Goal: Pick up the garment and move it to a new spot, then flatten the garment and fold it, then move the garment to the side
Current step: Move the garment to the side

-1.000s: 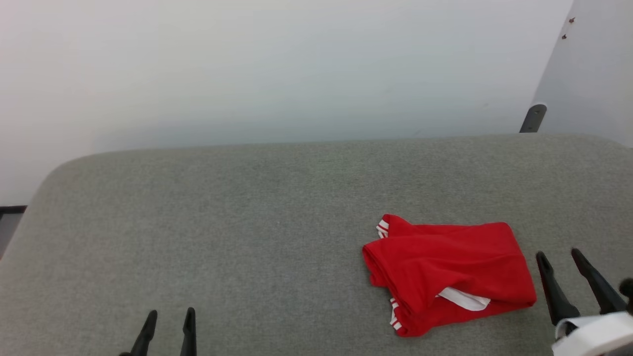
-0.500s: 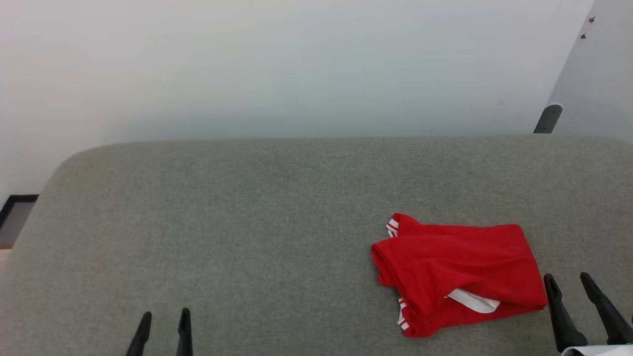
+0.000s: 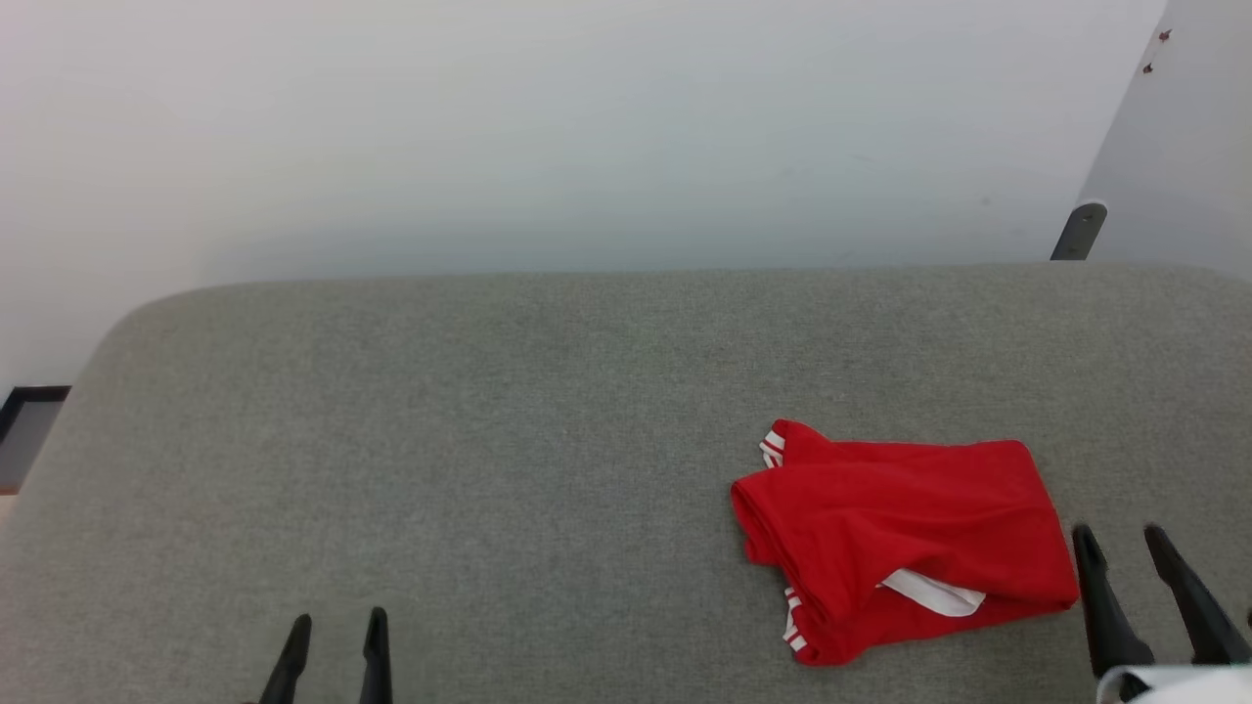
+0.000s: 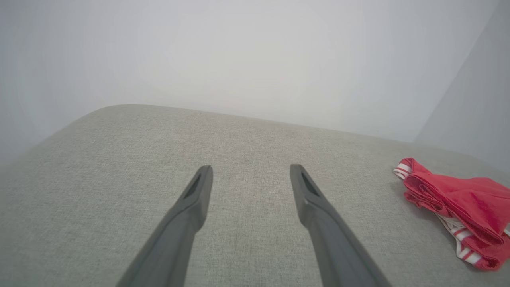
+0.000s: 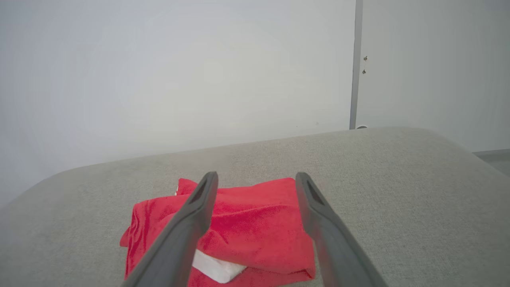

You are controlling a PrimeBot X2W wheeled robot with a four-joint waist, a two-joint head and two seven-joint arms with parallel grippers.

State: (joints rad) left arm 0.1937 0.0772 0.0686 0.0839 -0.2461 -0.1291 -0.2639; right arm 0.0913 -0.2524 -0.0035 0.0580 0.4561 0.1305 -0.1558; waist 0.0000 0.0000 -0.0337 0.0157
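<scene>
The garment (image 3: 905, 533) lies folded into a compact red bundle on the right part of the grey padded surface (image 3: 489, 440), with a white patch and red-and-white striped trim showing at its near edge. My right gripper (image 3: 1120, 536) stands open just to the right of the bundle, apart from it. Through the right wrist view the garment (image 5: 247, 223) lies beyond and below the open fingers (image 5: 203, 199), nothing between them. My left gripper (image 3: 335, 623) is open at the lower left, far from the garment (image 4: 458, 203), over bare fabric.
The grey surface (image 4: 119, 179) ends in a rounded far edge against a white wall (image 3: 587, 127). A dark post (image 3: 1076, 230) stands at the back right beside a pale panel. Floor shows past the left edge (image 3: 29, 430).
The head view has shifted slightly. My right gripper has drawn back toward the near edge, away from the garment's right side. The garment and left gripper stay put.
</scene>
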